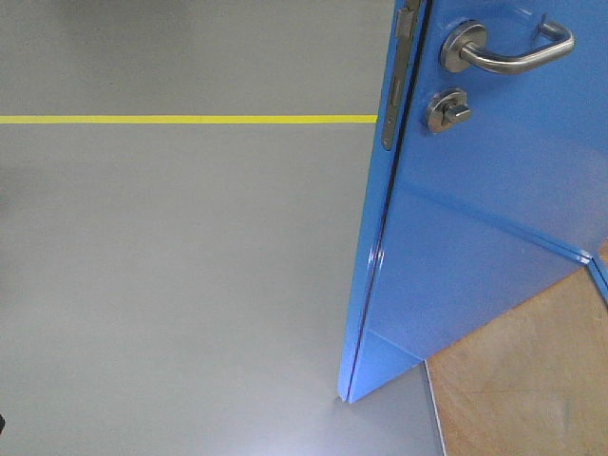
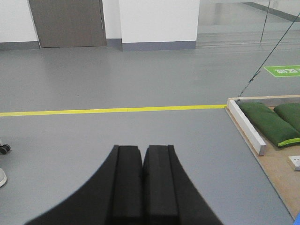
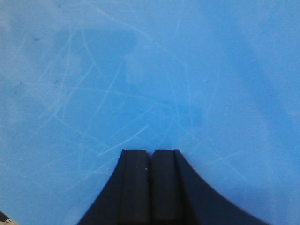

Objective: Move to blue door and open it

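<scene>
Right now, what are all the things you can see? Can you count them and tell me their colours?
blue door: one, bright blue, right of the front view; it fills the right wrist view
lever handle: one, silver, high on the door
thumb-turn lock: one, silver, just below the handle
latch plate: one, dark, on the door's edge
floor line: one, yellow, across the grey floor
wooden platform: one, light brown, at the door's foot
bags: two, green, on the platform
far door: one, grey, in the back wall
left gripper: one, black, shut and holding nothing, over the floor
right gripper: one, black, shut, facing the door
</scene>
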Motion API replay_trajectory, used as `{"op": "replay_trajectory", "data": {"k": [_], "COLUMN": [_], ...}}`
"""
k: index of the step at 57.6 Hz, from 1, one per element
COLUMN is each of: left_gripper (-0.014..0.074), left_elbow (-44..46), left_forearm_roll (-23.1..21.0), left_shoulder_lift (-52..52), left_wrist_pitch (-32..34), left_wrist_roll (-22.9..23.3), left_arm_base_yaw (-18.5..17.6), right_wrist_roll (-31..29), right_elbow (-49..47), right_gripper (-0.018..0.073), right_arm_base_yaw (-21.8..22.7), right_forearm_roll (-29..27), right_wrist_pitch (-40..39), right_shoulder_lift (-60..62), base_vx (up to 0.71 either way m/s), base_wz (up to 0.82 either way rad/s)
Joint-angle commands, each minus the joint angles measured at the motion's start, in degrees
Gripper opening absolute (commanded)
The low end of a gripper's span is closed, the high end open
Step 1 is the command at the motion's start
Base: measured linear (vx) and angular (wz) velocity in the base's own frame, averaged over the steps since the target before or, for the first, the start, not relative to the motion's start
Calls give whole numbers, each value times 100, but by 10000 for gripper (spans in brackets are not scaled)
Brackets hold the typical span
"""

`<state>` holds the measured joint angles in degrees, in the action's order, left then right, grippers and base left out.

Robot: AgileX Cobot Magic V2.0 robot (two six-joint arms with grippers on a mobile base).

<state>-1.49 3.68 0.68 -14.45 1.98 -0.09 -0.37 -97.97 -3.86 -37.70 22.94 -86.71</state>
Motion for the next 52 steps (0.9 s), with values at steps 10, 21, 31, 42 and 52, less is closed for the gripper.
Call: {"op": "replay_trajectory", "data": {"k": [10, 21, 31, 42, 52], "left_gripper": [73, 73, 73, 73, 73], "left_elbow": [152, 152, 152, 152, 152], "left_forearm_roll": [-42, -42, -42, -42, -42], "left_shoulder_lift": [66, 66, 66, 66, 66], "left_wrist_pitch": [476, 476, 476, 476, 476], "left_wrist_roll": [20, 20, 20, 20, 20], "left_arm_base_yaw": [-36, -36, -36, -36, -36], "right_wrist_roll": [-41, -41, -41, -41, -41], "right_elbow": [-164, -164, -164, -164, -164], "right_gripper": [12, 12, 12, 12, 12], "right_arm_base_yaw": [-3, -3, -3, -3, -3], "right_forearm_roll": [-116, -116, -116, -116, -116], "right_wrist_pitch": [-445, -445, -445, -445, -445], "right_shoulder_lift": [127, 127, 127, 127, 127], "base_vx": [11, 14, 16, 19, 21], "base_wz": [3, 5, 5, 5, 5]}}
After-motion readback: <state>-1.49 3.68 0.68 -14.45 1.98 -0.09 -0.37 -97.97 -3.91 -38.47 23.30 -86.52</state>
